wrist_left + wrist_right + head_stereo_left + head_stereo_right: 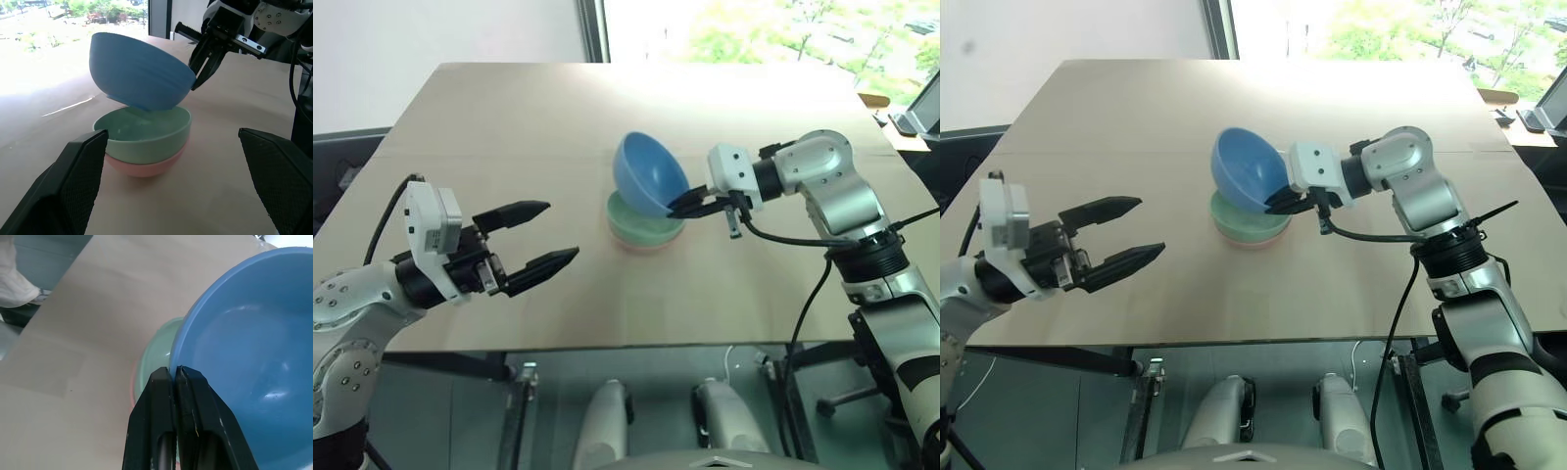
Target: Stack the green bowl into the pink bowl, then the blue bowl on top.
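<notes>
Above the green bowl [644, 223], the right gripper [686, 206] pinches the blue bowl [649, 173] by its rim, mouth tilted toward that gripper; the left gripper [539, 235] is spread.

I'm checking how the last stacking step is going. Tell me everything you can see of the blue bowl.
The blue bowl is small, round and smooth, plain sky-blue, and looks like plastic. It is tilted steeply, its opening facing the right end effector. The right end effector is shut on its rim. It sits over the green bowl, which is nested in the pink bowl; its lower edge dips into the green bowl, though contact is unclear.
</notes>
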Available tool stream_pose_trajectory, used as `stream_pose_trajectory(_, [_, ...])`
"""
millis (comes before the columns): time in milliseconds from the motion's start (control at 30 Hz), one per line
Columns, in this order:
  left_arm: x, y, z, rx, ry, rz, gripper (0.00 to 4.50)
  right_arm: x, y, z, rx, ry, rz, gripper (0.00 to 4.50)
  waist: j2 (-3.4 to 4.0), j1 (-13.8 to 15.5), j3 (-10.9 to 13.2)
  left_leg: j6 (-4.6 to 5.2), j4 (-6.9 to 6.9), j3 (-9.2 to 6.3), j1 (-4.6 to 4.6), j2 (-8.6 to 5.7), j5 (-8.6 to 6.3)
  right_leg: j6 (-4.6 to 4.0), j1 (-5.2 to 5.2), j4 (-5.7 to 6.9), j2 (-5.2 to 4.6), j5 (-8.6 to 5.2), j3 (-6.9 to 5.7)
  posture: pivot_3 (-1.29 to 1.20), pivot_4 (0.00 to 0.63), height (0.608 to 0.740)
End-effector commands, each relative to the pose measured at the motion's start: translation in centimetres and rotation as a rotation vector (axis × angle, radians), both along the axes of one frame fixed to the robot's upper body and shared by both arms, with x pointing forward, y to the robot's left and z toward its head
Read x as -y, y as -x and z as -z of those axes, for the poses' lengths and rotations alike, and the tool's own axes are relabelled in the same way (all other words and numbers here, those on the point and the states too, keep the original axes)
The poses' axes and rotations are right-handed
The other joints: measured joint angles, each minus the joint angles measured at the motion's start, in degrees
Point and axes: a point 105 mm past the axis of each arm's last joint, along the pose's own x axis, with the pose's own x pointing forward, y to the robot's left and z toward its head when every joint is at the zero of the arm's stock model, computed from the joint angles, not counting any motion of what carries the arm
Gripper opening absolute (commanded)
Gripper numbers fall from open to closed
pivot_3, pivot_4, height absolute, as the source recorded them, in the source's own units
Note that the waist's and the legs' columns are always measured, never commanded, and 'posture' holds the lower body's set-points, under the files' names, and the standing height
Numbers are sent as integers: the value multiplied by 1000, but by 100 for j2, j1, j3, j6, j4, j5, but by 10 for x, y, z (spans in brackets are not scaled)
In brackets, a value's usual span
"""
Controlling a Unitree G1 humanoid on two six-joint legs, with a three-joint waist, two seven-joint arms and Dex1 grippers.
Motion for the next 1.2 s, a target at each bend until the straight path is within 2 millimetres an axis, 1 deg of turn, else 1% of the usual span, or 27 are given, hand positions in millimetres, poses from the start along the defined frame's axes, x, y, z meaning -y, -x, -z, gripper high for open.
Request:
stream_pose_trajectory(33, [2,7,-11,66,-37,11,4500,-3,8,-12,20,7,-49,39,0,0,0,0,0,0,0,0,0,0,0,0,0,0,0,0,150,740])
stream_pose_trajectory(67, [3,8,-11,66,-36,11,4500,-2,7,-11,21,13,-44,657,0,1,0,0,0,-1,0,0,0,0,0,0,0,0,0,0,150,740])
stream_pose_trajectory(133, [6,10,-10,67,-41,16,4500,0,5,-10,27,30,-39,1201,0,1,0,0,0,0,0,0,0,0,1,0,0,0,0,0,150,740])
stream_pose_trajectory(200, [7,10,-10,69,-43,16,4500,2,7,-12,19,22,-41,2083,0,3,0,0,0,0,0,0,0,0,0,0,0,0,0,0,150,740])
stream_pose_trajectory(233, [6,10,-11,78,-49,5,4500,3,9,-15,12,8,-43,2338,0,3,0,0,0,0,0,0,0,0,0,0,0,0,0,0,150,740])
stream_pose_trajectory(300, [4,8,-11,95,-63,-15,4500,6,11,-20,10,-23,-33,3382,0,3,0,0,0,0,0,0,0,0,0,0,0,0,0,0,150,740])
stream_pose_trajectory(333, [3,8,-10,85,-58,-12,4500,9,10,-23,16,-53,-8,3479,0,4,0,0,0,0,0,0,0,0,0,0,0,0,0,0,150,740])
stream_pose_trajectory(433, [1,9,-10,56,-40,-8,4500,24,12,-27,-1,-104,65,4463,-1,14,0,0,0,-1,0,0,0,0,0,0,0,0,0,0,150,740])
stream_pose_trajectory(500, [-3,7,-11,65,-41,-29,4500,39,10,-27,-7,-161,165,4463,-2,36,-1,0,0,-3,-2,0,0,0,1,-4,-1,0,-3,0,150,740])
stream_pose_trajectory(567, [-7,-1,-15,102,-47,-83,4500,64,11,-19,-58,-222,299,4463,-5,77,-3,0,1,-4,-3,0,0,0,3,-9,-2,0,-4,0,150,740])
stream_pose_trajectory(667, [-9,-3,-16,112,-41,-113,4500,89,18,-8,-88,-243,415,4463,-4,112,-2,0,0,0,-4,-2,0,-1,4,-16,-4,-1,-2,0,150,740])
stream_pose_trajectory(733, [-12,-2,-12,93,-49,-121,4500,108,26,-4,-95,-259,490,4463,-2,110,-1,0,0,4,-3,-2,0,0,3,-16,-3,-1,2,0,150,740])
stream_pose_trajectory(767, [-14,-1,-10,87,-54,-131,4500,116,30,-3,-104,-267,519,4463,-2,104,-1,0,-1,8,-2,-1,0,1,1,-16,-2,-1,7,0,150,740])
stream_pose_trajectory(833, [-26,-4,-9,101,-46,-207,4500,129,37,-3,-111,-283,571,4463,-2,84,-1,1,-4,8,0,0,0,1,2,-19,-1,-1,7,0,150,740])
stream_pose_trajectory(900, [-33,-6,-6,102,-49,-250,4500,136,40,-3,-115,-290,598,4463,-3,62,-2,1,-4,8,2,0,0,1,3,-19,0,-2,7,0,150,740])
stream_pose_trajectory(967, [-27,-1,-4,62,-64,-144,4500,144,44,-4,-116,-301,625,4463,-5,43,-3,1,-2,8,3,1,0,0,4,-19,1,-2,8,0,150,740])
stream_pose_trajectory(1067, [-31,-4,0,30,-83,-136,4500,149,49,-4,-125,-301,634,4463,-5,36,-3,1,0,9,1,0,0,-14,5,-22,0,-11,8,0,150,740])
stream_pose_trajectory(1200, [-28,-6,3,-5,-78,-88,4500,151,50,-7,-130,-324,655,4463,-5,23,-3,1,0,11,1,1,0,-14,5,-23,1,-11,10,0,150,740])
